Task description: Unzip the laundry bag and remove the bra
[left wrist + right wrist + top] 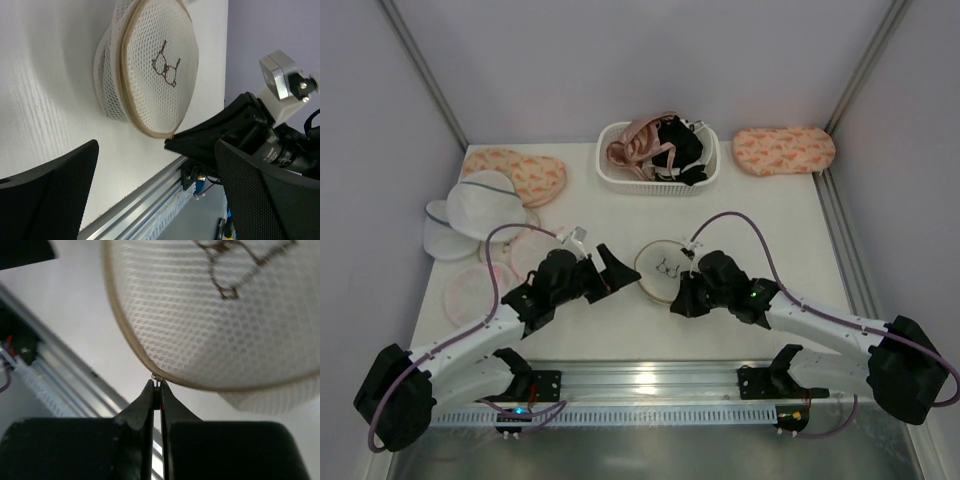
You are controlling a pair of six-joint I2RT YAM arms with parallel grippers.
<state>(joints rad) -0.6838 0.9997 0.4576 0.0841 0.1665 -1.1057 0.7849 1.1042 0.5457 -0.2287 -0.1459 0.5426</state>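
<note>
While the right tool [156,385] is pinching the small metal zipper pull [156,376], its jaws are pressing shut with only that pull between them. The pull is sitting on the tan rim at the near edge of the laundry bag [667,266], on the side facing the arm bases. The bag is lying on the white surface [780,230] between the two arms. Being round, it is showing no clear long axis. Its mesh face with the dark glasses-like mark is facing upward. The left tool [617,268] is hovering just beside the bag's left edge, apart from it, jaws spread wide and holding nothing. The black bra [682,148] is lying in the white basket [620,175] at the far edge, heaped against pink bras [632,142], its length running roughly far to near.
</note>
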